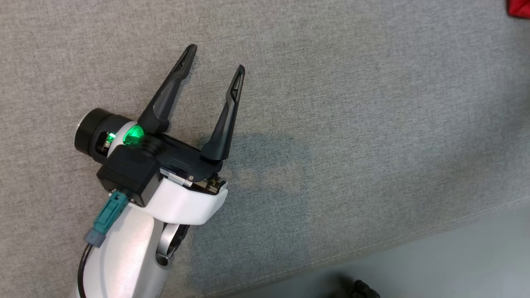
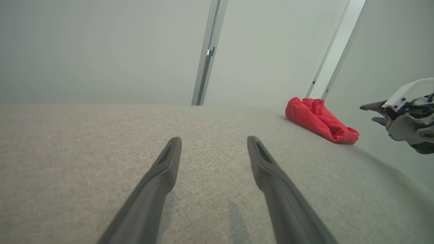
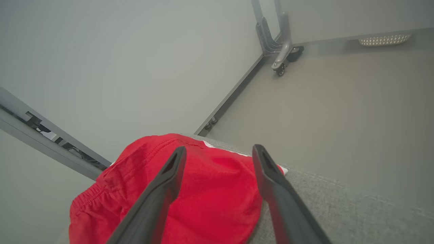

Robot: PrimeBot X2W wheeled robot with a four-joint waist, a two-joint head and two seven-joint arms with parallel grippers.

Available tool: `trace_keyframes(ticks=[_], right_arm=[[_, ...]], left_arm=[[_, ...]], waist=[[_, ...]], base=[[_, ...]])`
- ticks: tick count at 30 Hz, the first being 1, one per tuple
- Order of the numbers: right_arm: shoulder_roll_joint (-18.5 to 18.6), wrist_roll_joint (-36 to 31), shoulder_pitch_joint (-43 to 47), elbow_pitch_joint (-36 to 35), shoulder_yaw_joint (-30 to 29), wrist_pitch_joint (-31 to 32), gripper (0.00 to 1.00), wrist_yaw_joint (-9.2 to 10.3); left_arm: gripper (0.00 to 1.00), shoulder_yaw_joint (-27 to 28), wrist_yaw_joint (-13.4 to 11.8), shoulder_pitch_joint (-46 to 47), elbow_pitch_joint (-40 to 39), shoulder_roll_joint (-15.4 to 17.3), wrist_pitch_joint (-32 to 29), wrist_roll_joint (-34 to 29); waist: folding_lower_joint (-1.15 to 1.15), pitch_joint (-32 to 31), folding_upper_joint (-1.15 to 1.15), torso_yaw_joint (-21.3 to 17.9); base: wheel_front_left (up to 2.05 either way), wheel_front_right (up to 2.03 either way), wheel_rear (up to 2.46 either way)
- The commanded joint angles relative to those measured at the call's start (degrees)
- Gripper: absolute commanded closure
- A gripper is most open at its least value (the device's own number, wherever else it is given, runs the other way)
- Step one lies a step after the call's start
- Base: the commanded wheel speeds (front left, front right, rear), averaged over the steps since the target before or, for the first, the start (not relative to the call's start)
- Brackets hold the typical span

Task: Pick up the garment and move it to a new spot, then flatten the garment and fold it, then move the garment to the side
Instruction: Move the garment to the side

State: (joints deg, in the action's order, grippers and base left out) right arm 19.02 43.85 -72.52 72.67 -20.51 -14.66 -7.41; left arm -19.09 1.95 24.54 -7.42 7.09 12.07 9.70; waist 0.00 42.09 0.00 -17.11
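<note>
The bundled red shorts (image 2: 320,120) lie at the grey upholstered surface's (image 1: 372,124) far edge, at 2 o'clock from the left gripper (image 1: 215,58), which is spread, empty and well apart. The right gripper (image 3: 219,149), likewise spread and empty, hovers just over them, clearly the nearer

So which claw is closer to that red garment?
Right. The right claw is open close by the red garment, pointing at it; the left claw is open over the grey surface, well away from it.
</note>
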Motion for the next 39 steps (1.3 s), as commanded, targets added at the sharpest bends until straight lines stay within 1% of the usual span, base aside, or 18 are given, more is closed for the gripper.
trace_keyframes(ticks=[1, 3, 5, 6, 7, 12, 15, 18, 21, 25, 29, 33, 37, 39], right_arm=[[2.4, -3.7, 2.2, -1.2, -1.2, -0.3, 0.00, -0.08], [2.7, -7.3, 3.0, -1.2, -2.8, -0.3, 0.00, -0.08], [2.5, -11.6, 3.9, -3.4, -3.9, -0.3, 0.00, -0.08], [0.9, -14.7, 5.0, -6.9, -5.0, -0.3, 0.00, -0.08], [-0.1, -16.2, 5.8, -8.7, -5.1, -0.3, 0.00, -0.08], [-4.6, -20.7, 10.9, -16.6, -4.7, -0.3, 0.00, -0.08], [-6.1, -21.6, 13.4, -19.7, -3.2, -0.3, 0.00, -0.08], [-7.9, -22.0, 17.6, -24.2, 0.2, -0.3, 0.00, -0.08], [-8.8, -21.5, 21.8, -28.6, 4.4, -0.3, 0.00, -0.08], [-8.8, -20.4, 27.8, -34.2, 10.5, -0.3, 0.00, -0.08], [-7.6, -21.3, 33.6, -38.9, 14.5, -0.3, 0.00, -0.08], [-7.4, -23.7, 38.7, -43.0, 15.4, -0.3, 0.00, -0.08], [-8.4, -24.6, 43.0, -46.7, 16.6, -0.3, 0.00, -0.08], [-8.8, -25.4, 45.3, -48.9, 17.0, -0.3, 0.00, -0.08]], left_arm=[[0.00, 0.0, -0.2, -2.5, 2.4, 0.0, -0.7, 1.1], [0.00, -0.2, -0.2, -2.5, 2.9, -0.3, -0.3, 1.4], [0.00, -0.3, -0.3, -2.7, 3.5, -0.6, 0.2, 1.8], [0.00, -0.3, -0.5, -2.9, 4.2, -0.9, 0.8, 2.2], [0.00, -0.2, -0.7, -3.1, 4.6, -1.1, 1.0, 2.4], [0.00, 0.7, -2.4, -4.3, 6.9, -1.9, 2.0, 3.3], [0.00, 1.4, -3.2, -4.9, 8.0, -2.2, 2.3, 3.9], [0.00, 2.3, -4.6, -6.2, 9.6, -2.8, 2.6, 5.1], [0.00, 3.2, -5.7, -7.7, 10.9, -3.2, 2.8, 6.5], [0.00, 4.7, -6.9, -9.9, 11.9, -3.7, 2.9, 8.4], [0.00, 6.0, -7.7, -12.1, 12.0, -3.9, 2.9, 9.1], [0.00, 7.1, -7.8, -13.8, 11.4, -4.1, 2.9, 9.6], [0.00, 7.8, -7.2, -15.4, 10.0, -4.2, 2.9, 9.6], [0.00, 8.0, -7.3, -16.2, 9.4, -4.2, 2.9, 10.0]], waist=[[0.00, -1.2, 0.00, 0.1], [0.00, -2.3, 0.00, 0.2], [0.00, -3.6, 0.00, 0.4], [0.00, -5.1, 0.00, 0.6], [0.00, -5.9, 0.00, 0.8], [0.00, -10.8, 0.00, 1.9], [0.00, -13.0, 0.00, 2.5], [0.00, -16.4, 0.00, 3.6], [0.00, -19.7, 0.00, 4.9], [0.00, -23.9, 0.00, 6.9], [0.00, -27.4, 0.00, 9.2], [0.00, -30.2, 0.00, 11.5], [0.00, -32.5, 0.00, 13.6], [0.00, -33.7, 0.00, 14.6]], base=[[0.00, 0.00, 0.00], [0.00, 0.00, 0.00], [0.00, 0.00, 0.00], [0.00, 0.00, 0.00], [0.00, 0.00, 0.00], [0.00, 0.00, 0.00], [0.00, 0.00, 0.00], [0.00, 0.00, 0.00], [0.00, 0.00, 0.00], [0.00, 0.00, 0.00], [0.00, 0.00, 0.00], [0.00, 0.00, 0.00], [0.00, 0.00, 0.00], [0.00, 0.00, 0.00]])
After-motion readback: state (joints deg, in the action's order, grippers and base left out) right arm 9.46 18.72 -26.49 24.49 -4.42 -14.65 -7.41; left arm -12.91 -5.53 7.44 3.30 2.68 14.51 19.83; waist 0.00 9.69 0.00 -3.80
